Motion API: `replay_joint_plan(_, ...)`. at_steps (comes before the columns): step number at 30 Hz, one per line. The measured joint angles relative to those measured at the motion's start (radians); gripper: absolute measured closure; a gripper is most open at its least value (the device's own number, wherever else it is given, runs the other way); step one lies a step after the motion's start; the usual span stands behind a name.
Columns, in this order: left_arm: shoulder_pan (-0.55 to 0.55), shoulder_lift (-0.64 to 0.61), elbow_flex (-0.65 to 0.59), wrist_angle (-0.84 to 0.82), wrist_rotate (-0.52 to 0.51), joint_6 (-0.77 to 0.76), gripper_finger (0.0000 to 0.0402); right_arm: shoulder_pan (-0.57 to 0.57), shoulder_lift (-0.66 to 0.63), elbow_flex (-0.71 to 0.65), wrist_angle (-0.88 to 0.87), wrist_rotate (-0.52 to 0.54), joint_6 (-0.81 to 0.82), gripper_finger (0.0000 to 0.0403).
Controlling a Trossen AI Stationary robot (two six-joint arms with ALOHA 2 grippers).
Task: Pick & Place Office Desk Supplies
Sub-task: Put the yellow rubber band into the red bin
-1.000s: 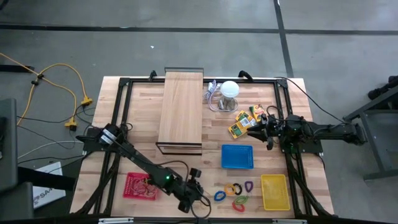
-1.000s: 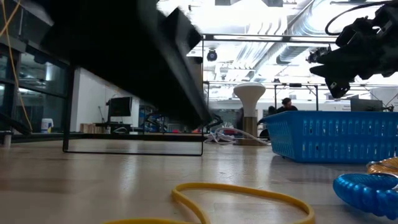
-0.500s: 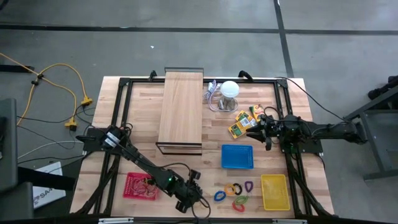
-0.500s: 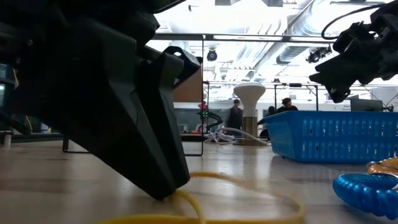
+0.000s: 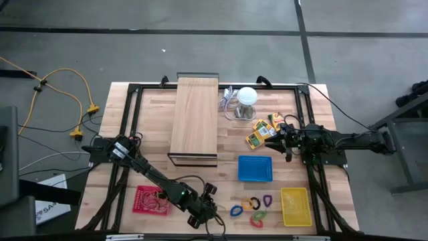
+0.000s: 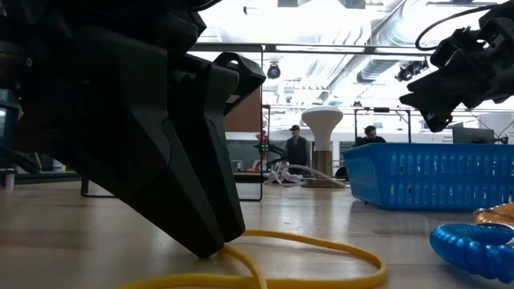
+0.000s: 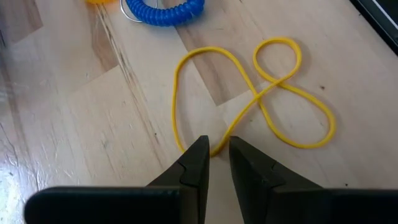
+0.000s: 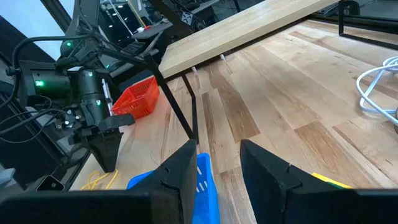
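Wooden table, baskets, rubber band

The high view looks straight down on the whole table from far above, while the low view sits at table-top height just before the left gripper. That gripper's wrist camera looks down closely on the yellow rubber band at its fingertips, shared with the low view; the right wrist camera faces across the table toward the left gripper
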Motion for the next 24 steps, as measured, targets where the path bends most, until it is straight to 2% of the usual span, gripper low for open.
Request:
replay_joint_plan(9,0.025,-0.002,0.0,-0.005,0.093,-0.043,0.0371,0.0,0.0,0.0,0.0,0.0,0.0,0.0292)
replay_joint_plan(15,0.024,-0.002,0.0,-0.007,0.095,-0.045,0.0398,0.0,0.0,0.0,0.0,0.0,0.0,0.0292)
replay_joint_plan(24,0.021,-0.002,0.002,-0.003,0.094,-0.05,0.0401,0.0,0.0,0.0,0.0,0.0,0.0,0.0292)
